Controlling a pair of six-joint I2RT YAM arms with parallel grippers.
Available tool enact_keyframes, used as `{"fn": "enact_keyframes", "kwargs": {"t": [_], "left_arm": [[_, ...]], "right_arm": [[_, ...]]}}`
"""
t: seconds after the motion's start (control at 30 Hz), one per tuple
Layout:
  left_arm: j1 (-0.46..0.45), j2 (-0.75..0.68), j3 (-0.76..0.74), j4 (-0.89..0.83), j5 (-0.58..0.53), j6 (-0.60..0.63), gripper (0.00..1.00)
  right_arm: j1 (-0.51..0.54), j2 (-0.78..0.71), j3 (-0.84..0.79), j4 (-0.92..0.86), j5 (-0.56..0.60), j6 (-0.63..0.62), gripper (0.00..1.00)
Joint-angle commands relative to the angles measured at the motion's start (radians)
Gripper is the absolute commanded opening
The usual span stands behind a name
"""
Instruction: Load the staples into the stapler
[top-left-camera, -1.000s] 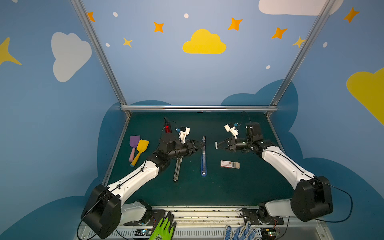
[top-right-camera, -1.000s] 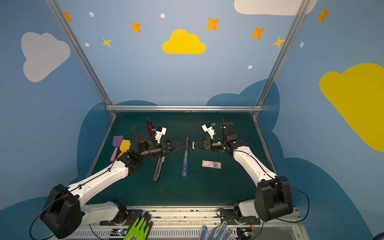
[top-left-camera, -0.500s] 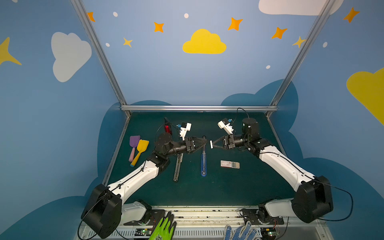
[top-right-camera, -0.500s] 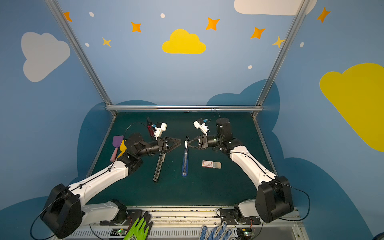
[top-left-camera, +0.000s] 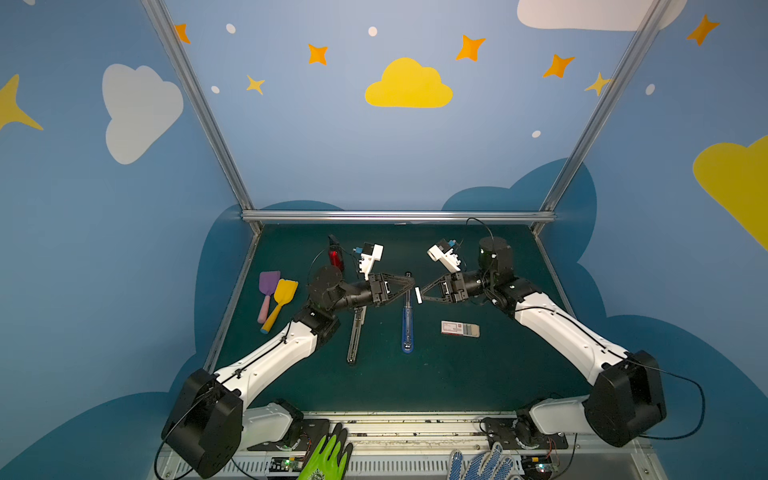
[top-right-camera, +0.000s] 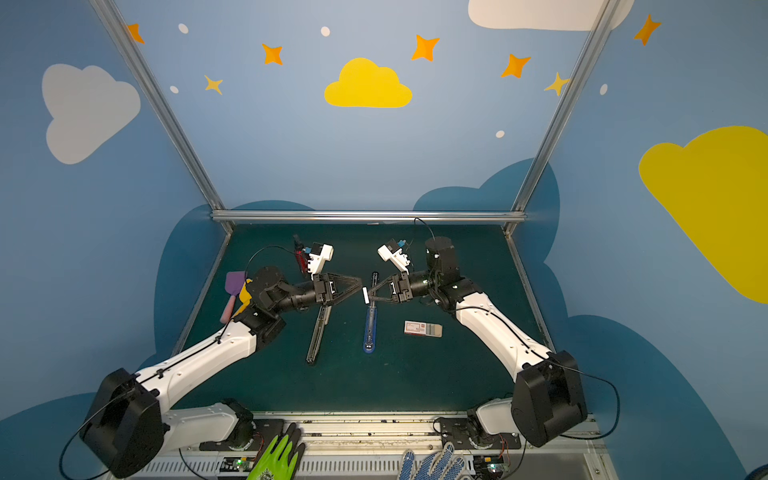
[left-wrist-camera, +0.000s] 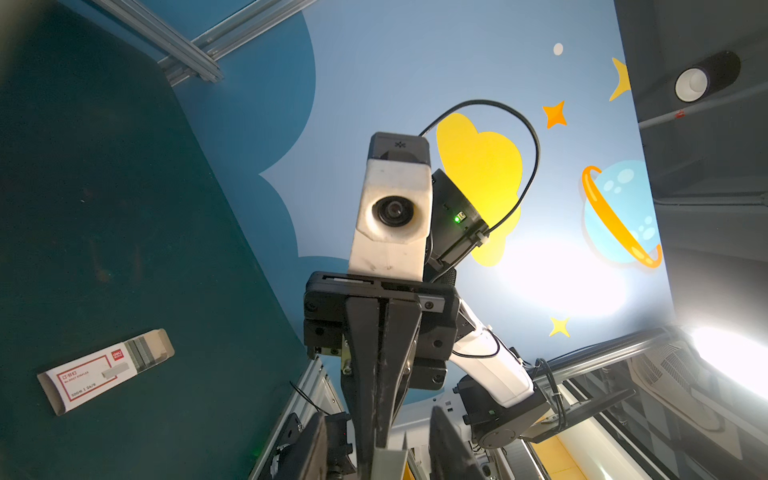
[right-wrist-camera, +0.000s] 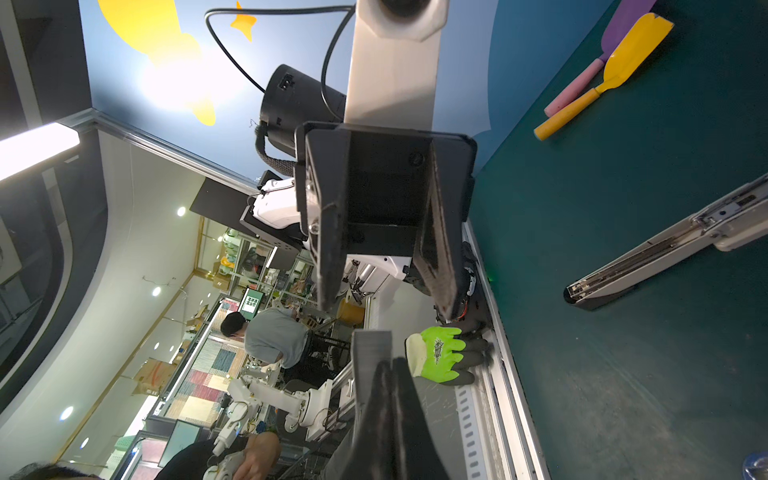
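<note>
My right gripper hangs above the middle of the green mat, shut on a short grey strip of staples. My left gripper faces it tip to tip. It is open, with its fingers on either side of the strip and a gap showing. The white red-printed staple box lies on the mat with its tray slid out. An opened grey stapler and a separate long blue tool lie below.
Purple and yellow spatulas lie at the mat's left edge. A red object stands behind the left wrist. A green glove and a blue-dotted glove rest on the front rail.
Both grippers have moved toward each other and now meet over the middle of the mat. The left jaws have narrowed around the strip that the right gripper holds.
</note>
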Motion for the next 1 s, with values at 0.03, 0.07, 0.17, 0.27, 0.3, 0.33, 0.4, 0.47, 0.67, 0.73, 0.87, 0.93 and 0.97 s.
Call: {"fn": "enact_keyframes", "kwargs": {"t": [0.03,0.07,0.17,0.27,0.3,0.33,0.4,0.47,0.67,0.73,0.87,0.93,0.97], "left_arm": [[-0.006,0.005,0.014,0.039,0.018,0.005,0.34],[-0.008,0.003,0.013,0.040,0.016,0.005,0.34],[-0.008,-0.001,0.008,0.043,0.013,0.004,0.34],[-0.012,-0.003,0.005,0.045,0.014,0.004,0.34],[-0.015,-0.003,0.006,0.045,0.015,0.005,0.33],[-0.017,-0.003,0.005,0.043,0.016,0.007,0.32],[-0.019,-0.003,0.002,0.042,0.013,0.008,0.31],[-0.021,-0.001,0.002,0.037,0.012,0.013,0.31],[-0.025,-0.009,0.002,0.027,0.008,0.022,0.28],[-0.026,-0.009,0.003,0.024,0.009,0.023,0.25],[-0.026,-0.012,0.001,0.017,0.007,0.028,0.25],[-0.029,-0.014,0.000,0.013,0.005,0.031,0.23],[-0.029,-0.012,0.000,0.012,0.006,0.031,0.22]], "right_arm": [[0.005,0.011,0.026,0.035,-0.015,0.017,0.00],[0.005,0.014,0.025,0.043,-0.016,0.024,0.00],[0.005,0.019,0.024,0.054,-0.016,0.034,0.00],[0.006,0.023,0.022,0.059,-0.015,0.039,0.00],[0.005,0.024,0.022,0.060,-0.015,0.038,0.00],[0.005,0.025,0.022,0.061,-0.015,0.041,0.00],[0.005,0.027,0.020,0.075,-0.018,0.053,0.00],[0.006,0.027,0.016,0.088,-0.019,0.063,0.00],[0.005,0.023,0.012,0.100,-0.019,0.075,0.00],[0.006,0.025,0.010,0.099,-0.019,0.075,0.00],[0.007,0.026,0.008,0.096,-0.019,0.077,0.00],[0.008,0.027,0.008,0.097,-0.018,0.080,0.00],[0.008,0.027,0.008,0.098,-0.018,0.082,0.00]]}}
